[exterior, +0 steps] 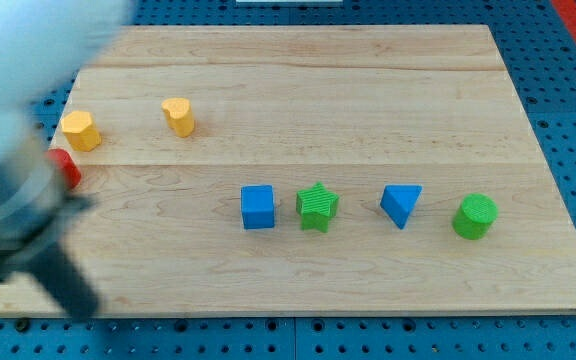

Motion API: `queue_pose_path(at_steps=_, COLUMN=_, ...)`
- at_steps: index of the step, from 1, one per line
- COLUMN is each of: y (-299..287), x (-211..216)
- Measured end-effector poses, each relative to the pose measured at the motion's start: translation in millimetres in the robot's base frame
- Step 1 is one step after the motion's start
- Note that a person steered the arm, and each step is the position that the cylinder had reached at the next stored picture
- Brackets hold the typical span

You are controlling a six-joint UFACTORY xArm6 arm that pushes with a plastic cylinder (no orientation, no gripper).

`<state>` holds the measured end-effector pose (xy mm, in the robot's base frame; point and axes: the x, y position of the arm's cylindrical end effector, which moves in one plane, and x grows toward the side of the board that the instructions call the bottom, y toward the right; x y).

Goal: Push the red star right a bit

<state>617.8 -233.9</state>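
While my tip stays hidden, the red star [66, 167] peeks beside the arm [23, 200].

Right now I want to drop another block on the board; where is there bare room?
Free: the wide band right of the yellow heart, above the row, and the strip below the row. Crowded: the row itself, blue cube to green cylinder, and the left edge, where the arm partly hides the red block. My tip doesn't show.
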Motion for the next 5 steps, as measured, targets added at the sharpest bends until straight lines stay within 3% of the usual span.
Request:
queue_pose_path(at_steps=1, y=-69, x=-18)
queue_pose_path(at_steps=4, y=-70, x=-70)
queue_pose_path(at_steps=5, y=-36, x=-91)
